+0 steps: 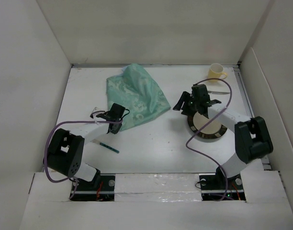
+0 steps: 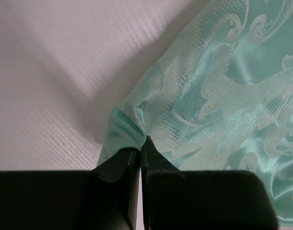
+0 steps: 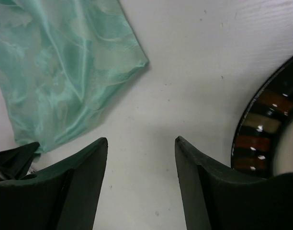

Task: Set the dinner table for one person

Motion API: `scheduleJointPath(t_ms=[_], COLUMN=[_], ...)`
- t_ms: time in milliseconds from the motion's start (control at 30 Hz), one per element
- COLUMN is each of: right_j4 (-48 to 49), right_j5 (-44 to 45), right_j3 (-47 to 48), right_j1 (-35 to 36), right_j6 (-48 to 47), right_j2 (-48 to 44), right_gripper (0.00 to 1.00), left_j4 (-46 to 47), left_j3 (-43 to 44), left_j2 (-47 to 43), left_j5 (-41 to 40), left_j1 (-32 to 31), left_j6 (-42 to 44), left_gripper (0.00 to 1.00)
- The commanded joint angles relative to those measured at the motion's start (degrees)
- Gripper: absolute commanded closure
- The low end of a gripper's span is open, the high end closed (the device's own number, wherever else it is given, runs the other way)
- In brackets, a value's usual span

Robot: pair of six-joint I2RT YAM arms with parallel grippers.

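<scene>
White dinner table (image 1: pixel 151 148): placemat (image 1: pixel 137 93) lay crumpled, left gripper (image 2: pixel 140 143) clamped on its corner; right gripper (image 3: pixel 140 139) gaped empty; plate (image 1: pixel 204 134), cup (image 1: pixel 216 71) seemingly unplaced.

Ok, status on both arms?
Left end effector shut on placemat edge. Right end effector open, empty, over table beside plate. Placemat crumpled, not flat.

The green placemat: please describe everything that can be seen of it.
The placemat is a mint-green, satin-like cloth with woven scroll patterns. It lies crumpled and partly folded on the white table, left of centre. The left gripper is shut on its near edge, bunching the fabric. The right gripper is open nearby, not touching it.
</scene>
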Motion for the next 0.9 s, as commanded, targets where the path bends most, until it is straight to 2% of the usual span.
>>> scheduleJointPath(t_ms=[0,167,467,567,667,700,733,767,867], right_j4=[7.67,10.31,13.04,12.87,13.56,13.57,13.83,13.83,14.89], right_j5=[-2.57,-2.13,-0.46,0.15,1.56,2.69,4.10,4.11,7.27], right_j3=[3.27,8.63,12.33,13.47,13.91,14.00,15.74,15.76,22.06], right_j1=[1.09,3.29,4.96,4.96,4.96,4.96,5.48,5.49,5.49], right_j6=[5.74,10.04,15.41,15.94,15.69,15.25,13.85,13.05,8.24], right_j2=[5.80,14.50,21.46,23.13,22.87,22.35,20.86,20.85,19.36], right_gripper=[0.36,0.36,0.40,0.52,0.81,0.95,1.00,1.00,1.00], left_j4=[-1.75,-2.81,-1.58,-1.49,-1.67,-1.93,-2.02,-2.02,0.26], left_j3=[2.32,2.32,0.56,1.44,2.58,3.63,5.73,5.75,15.04], left_j2=[-1.00,-1.96,-4.34,-3.90,-2.68,-2.41,-1.45,-1.44,-0.04], left_j5=[-4.63,-4.81,-4.63,-4.63,-4.72,-5.16,-6.64,-6.65,-8.67], left_j1=[0.45,0.45,0.45,0.45,0.45,0.45,0.45,0.45,3.25], left_j6=[2.48,4.33,7.50,8.38,9.51,9.78,11.00,12.23,19.51], left_gripper=[1.00,1.00,1.00,1.00,1.00,1.00,1.00,1.00,1.00])
